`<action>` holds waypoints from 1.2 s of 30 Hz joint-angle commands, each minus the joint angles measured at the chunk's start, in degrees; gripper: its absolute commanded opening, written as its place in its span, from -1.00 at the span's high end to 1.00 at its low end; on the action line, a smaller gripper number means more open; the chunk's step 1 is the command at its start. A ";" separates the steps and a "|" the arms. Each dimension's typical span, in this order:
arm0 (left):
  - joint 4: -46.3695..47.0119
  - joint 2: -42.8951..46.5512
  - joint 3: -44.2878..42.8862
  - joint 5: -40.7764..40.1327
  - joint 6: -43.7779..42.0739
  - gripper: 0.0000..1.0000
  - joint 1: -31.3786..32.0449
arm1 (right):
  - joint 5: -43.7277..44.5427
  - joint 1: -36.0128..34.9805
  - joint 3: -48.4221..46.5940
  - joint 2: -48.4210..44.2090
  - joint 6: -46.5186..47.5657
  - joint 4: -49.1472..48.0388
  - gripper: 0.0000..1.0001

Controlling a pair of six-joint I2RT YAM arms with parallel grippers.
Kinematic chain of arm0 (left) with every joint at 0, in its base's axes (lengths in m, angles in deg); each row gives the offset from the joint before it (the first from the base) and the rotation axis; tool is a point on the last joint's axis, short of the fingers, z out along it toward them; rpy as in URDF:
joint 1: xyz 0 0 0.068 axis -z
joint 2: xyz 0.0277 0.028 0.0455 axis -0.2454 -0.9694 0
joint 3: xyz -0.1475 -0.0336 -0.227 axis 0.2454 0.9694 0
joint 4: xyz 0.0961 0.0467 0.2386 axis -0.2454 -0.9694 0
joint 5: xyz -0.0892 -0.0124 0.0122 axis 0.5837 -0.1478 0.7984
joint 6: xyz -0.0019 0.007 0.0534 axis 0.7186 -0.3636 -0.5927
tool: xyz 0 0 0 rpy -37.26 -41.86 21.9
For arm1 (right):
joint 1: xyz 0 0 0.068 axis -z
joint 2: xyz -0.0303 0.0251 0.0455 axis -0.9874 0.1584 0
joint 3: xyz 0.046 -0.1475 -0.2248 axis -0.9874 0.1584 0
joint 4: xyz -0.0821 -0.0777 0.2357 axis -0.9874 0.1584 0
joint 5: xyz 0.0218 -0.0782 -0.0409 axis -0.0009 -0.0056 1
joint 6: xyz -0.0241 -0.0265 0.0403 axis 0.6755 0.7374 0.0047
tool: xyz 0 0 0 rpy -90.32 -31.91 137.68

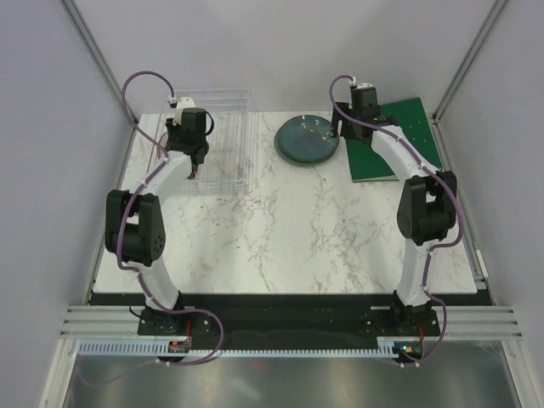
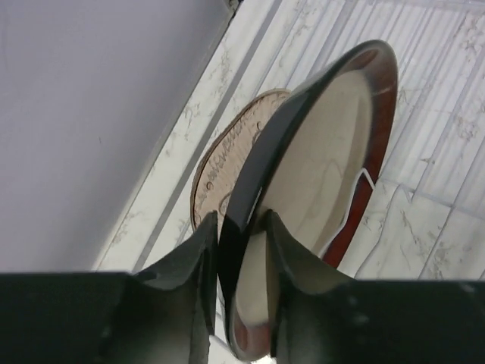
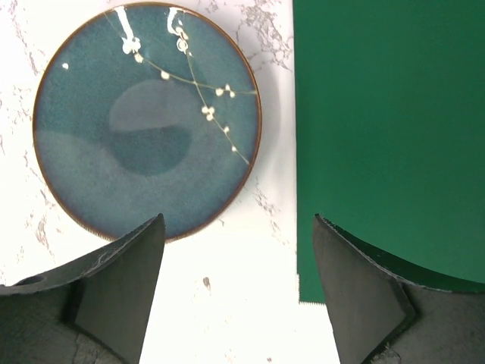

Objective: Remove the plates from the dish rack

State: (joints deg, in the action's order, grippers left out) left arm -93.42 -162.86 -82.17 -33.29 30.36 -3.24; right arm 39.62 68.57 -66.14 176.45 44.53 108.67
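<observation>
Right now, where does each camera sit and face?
Top external: above, behind the bases, looking down at white marble table; both arms show.
Left wrist: looks into clear plastic rack; left claw shut on reddish-brown round plate.
Right wrist: looks down at grey-blue round plate and green board; open right claw.
Top and right wrist share that plate.

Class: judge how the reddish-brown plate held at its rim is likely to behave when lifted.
The plate looks glazed and glossy, so probably stiff but slippery. The left end effector pinches only its rim, so it may pivot. It looks ceramic, likely fragile if knocked against the rack.
</observation>
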 commanded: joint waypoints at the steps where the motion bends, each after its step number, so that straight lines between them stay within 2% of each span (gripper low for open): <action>1: 1.55 -1.13 -2.59 -4.37 -1.77 0.65 -0.50 | 1.58 0.01 3.58 -5.73 0.82 -1.96 -0.71; 4: -0.03 -3.14 -3.90 -4.72 -2.30 0.96 -0.68 | 1.14 0.01 5.51 -7.40 0.73 -1.96 -0.71; 8: -0.82 -4.29 -4.35 -5.60 -2.21 0.95 -0.68 | 0.53 0.01 7.45 -8.99 0.38 -2.58 -0.71; 16: -1.17 -3.86 -7.33 -13.68 -3.79 0.96 -0.68 | 0.35 -0.69 11.67 -12.24 -0.15 -3.28 -0.70; 21: -1.09 -1.84 -9.18 -17.72 -7.74 0.96 -0.59 | 0.09 -1.22 13.16 -14.17 -0.24 -3.46 -0.70; 36: 6.03 1.59 -8.04 -20.63 -17.50 0.96 -0.68 | -1.40 -1.48 17.29 -18.13 -0.15 -4.07 -0.71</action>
State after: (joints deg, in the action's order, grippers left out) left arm -97.05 -165.55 -87.66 -42.12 18.55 -2.57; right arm 39.18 67.24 -49.70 160.95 44.55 106.33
